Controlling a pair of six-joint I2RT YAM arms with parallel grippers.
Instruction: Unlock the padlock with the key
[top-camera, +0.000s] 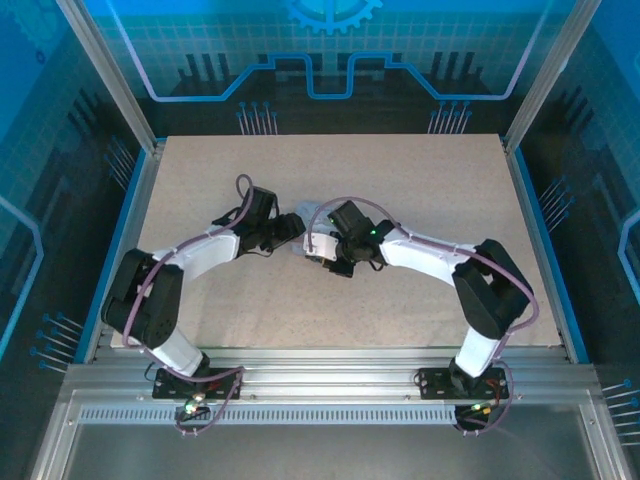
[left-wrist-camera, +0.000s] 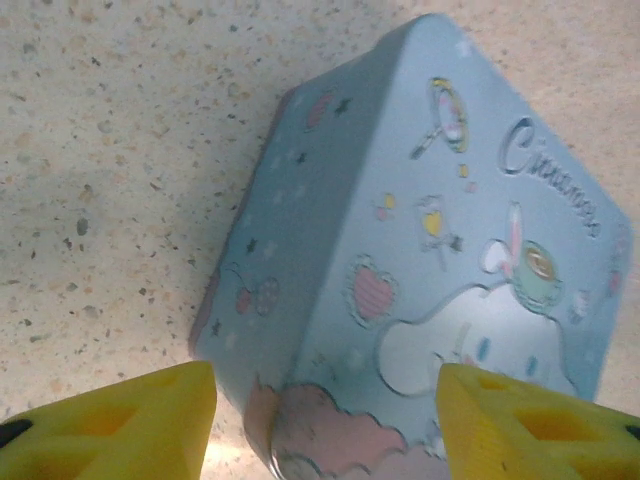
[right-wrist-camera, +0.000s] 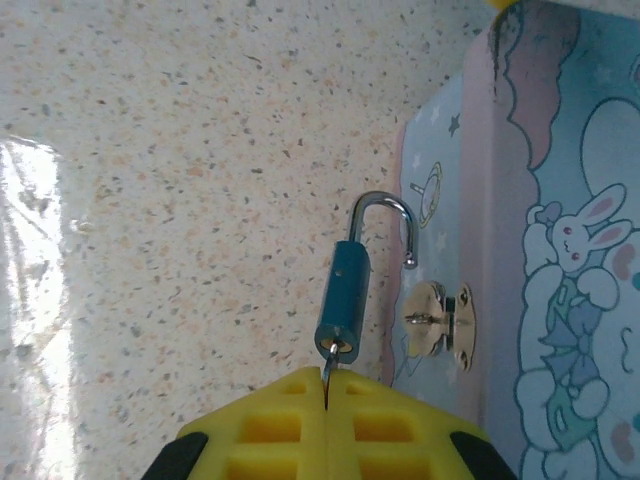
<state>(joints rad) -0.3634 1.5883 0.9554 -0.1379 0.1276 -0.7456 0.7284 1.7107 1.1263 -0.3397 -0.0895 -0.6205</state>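
Blue padlock (right-wrist-camera: 343, 290), shackle free, key (right-wrist-camera: 329, 362) pinched by right claw (right-wrist-camera: 328, 388): right wrist. Left claw (left-wrist-camera: 325, 390) parted astride tin (left-wrist-camera: 420, 220).

"Cinnamoro…" in script on tin lid (left-wrist-camera: 400, 130)

Black-and-white arms (top-camera: 200, 250), purple cables (top-camera: 345, 199), yellow fingers (left-wrist-camera: 110, 430).

The blue padlock (right-wrist-camera: 343, 290) has its shackle open, key (right-wrist-camera: 328, 378) inserted.
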